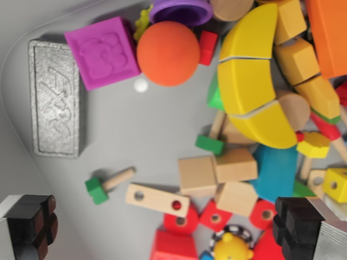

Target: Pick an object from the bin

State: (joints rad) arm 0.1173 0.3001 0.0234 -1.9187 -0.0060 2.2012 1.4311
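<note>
I look straight down into a grey bin (135,141) full of toys. My gripper (165,230) is open, its black fingers (32,225) showing at the bottom left and bottom right corners, with nothing held. Between and below them lie a wooden strip with holes (157,200), red pieces (181,222) and plain wooden cubes (198,174). A green-headed wooden peg (108,185) lies alone on the bin floor. Higher up sit an orange ball (168,53), a magenta cube (103,52) and a segmented yellow banana (252,81).
A grey embossed block (56,100) lies along the bin's left wall. A purple ring (181,11), orange block (329,32), blue piece (276,170) and yellow-orange wooden pieces (303,59) crowd the right side. Bare bin floor (141,135) shows in the middle left.
</note>
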